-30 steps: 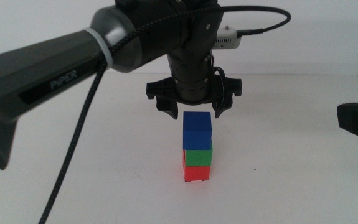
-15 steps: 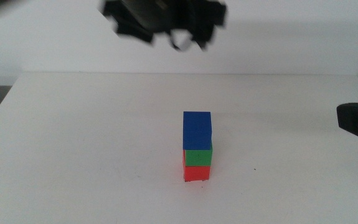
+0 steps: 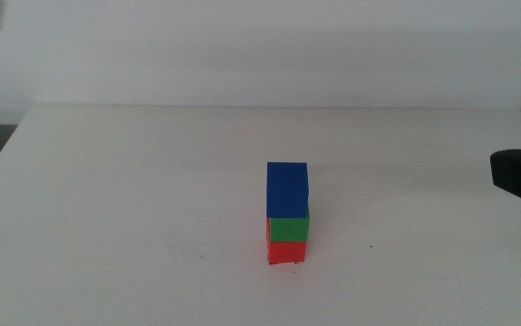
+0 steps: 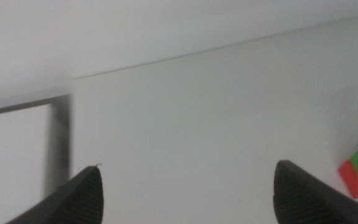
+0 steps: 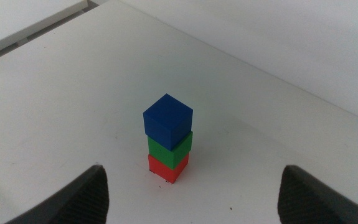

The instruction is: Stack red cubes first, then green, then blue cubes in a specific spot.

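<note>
**Three cubes stacked, both my grippers clear of them**

Nearest to me in the middle view, the red cube [image 3: 285,252] sits on the white table [image 3: 133,208], with faint pen marks of the target spot [image 3: 371,246] just visible around it. The green cube [image 3: 288,229] rests squarely on the red, and the blue cube [image 3: 287,189] tops the pile, turned very slightly off the green one's edges. I judge all three light, rigid and matte, so they should grip well on two opposite flat faces, taken from above. The tower is narrow and would likely topple from a sideways nudge.

My right gripper [image 5: 191,186] waits at the table's right side, jaws spread wide and holding nothing, looking down at the stack, which stands well apart from it. My left gripper [image 4: 188,186] is also wide and empty, off toward the table's left; the stack shows only at the rim of its view, well away from it.
</note>
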You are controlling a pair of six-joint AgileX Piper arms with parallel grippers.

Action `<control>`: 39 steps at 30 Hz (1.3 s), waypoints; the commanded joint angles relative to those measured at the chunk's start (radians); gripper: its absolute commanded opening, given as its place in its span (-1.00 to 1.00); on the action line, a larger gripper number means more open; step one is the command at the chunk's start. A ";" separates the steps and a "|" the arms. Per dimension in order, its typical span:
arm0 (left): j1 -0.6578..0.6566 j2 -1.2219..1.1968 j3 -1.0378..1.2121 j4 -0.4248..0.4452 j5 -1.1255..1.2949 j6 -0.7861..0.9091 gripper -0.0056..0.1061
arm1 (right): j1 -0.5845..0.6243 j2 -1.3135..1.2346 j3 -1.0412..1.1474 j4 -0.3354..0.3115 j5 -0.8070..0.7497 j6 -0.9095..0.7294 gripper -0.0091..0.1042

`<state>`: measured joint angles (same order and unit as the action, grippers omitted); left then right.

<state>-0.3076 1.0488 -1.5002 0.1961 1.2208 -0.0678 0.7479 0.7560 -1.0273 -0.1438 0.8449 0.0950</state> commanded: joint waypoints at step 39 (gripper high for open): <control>0.161 -0.954 1.300 -0.272 -0.985 0.052 0.76 | -0.535 -0.564 0.885 0.196 -0.721 -0.005 0.64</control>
<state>-0.1491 0.1396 -0.2531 -0.0608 0.2631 -0.0072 0.2596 0.2338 -0.1727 0.0668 0.1467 0.0950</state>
